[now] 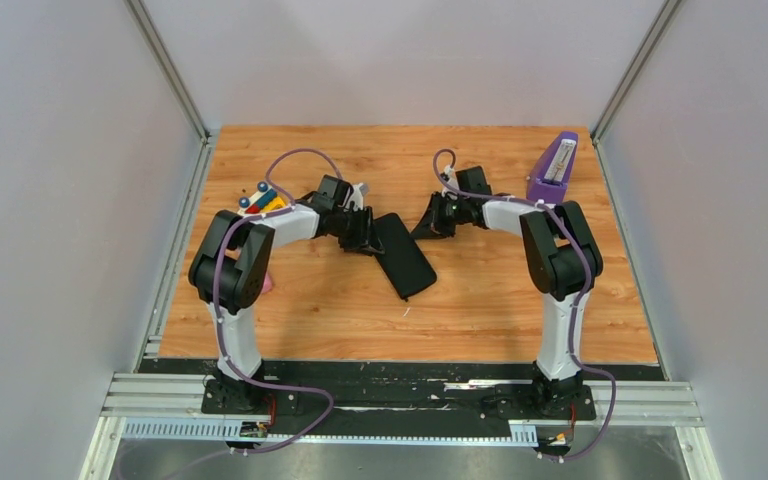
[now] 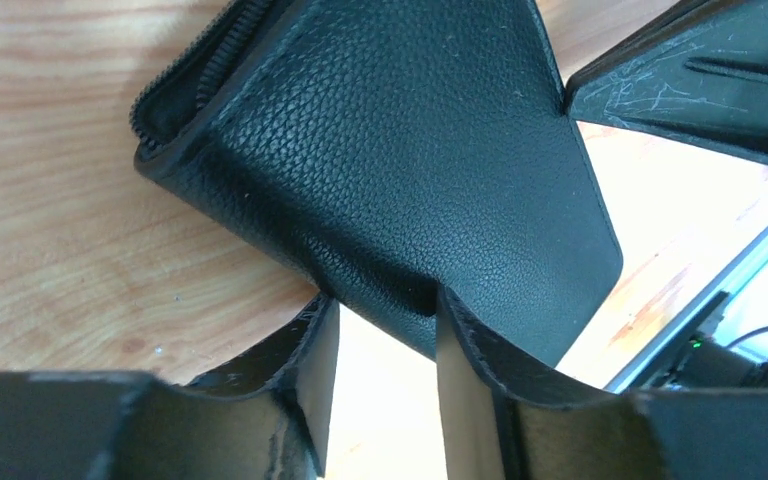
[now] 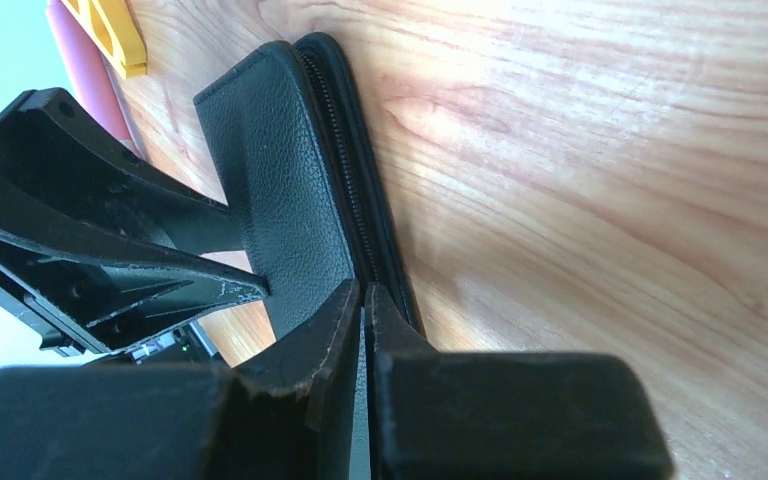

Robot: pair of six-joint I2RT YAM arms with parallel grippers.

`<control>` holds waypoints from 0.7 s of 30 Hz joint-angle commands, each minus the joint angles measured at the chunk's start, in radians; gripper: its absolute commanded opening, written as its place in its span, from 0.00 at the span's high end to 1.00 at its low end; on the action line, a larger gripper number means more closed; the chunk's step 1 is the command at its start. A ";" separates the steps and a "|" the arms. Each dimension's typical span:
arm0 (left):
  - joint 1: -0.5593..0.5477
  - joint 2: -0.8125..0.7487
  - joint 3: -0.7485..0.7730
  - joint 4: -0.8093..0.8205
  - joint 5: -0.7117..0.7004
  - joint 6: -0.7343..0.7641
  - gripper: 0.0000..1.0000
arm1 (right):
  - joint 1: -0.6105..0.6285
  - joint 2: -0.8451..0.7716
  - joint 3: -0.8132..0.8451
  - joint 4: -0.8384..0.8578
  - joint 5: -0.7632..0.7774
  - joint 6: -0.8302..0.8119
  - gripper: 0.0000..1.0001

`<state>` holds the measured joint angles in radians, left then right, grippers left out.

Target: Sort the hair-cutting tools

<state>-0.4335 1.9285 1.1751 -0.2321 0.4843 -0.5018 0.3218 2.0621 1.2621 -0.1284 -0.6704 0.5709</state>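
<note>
Low, inward: left gripper [image 2: 382, 300], right gripper [image 3: 363, 290], both at the black case [image 2: 390, 150]

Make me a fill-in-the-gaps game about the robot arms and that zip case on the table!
1. The zip case is ___ in colour.
2. It lies on a table made of ___.
3. The case sits ___ the left gripper and the right gripper.

Missing words: black; wood; between.
</note>
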 commanded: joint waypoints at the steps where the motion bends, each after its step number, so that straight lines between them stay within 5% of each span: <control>1: -0.021 -0.012 -0.046 0.035 0.028 -0.079 0.60 | 0.040 0.012 0.059 -0.003 0.053 -0.042 0.92; 9: -0.021 -0.055 -0.144 0.154 -0.048 -0.232 0.97 | 0.054 -0.258 -0.113 -0.025 0.300 -0.073 0.66; 17: -0.021 -0.096 -0.228 0.248 -0.081 -0.344 1.00 | 0.194 -0.585 -0.411 -0.021 0.531 -0.090 0.57; 21: -0.021 -0.105 -0.232 0.251 -0.082 -0.346 1.00 | 0.218 -0.691 -0.517 -0.017 0.481 -0.085 0.66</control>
<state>-0.4381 1.8511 0.9688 0.0387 0.4362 -0.8375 0.5308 1.4490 0.8211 -0.1596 -0.2272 0.5022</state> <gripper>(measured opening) 0.017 0.388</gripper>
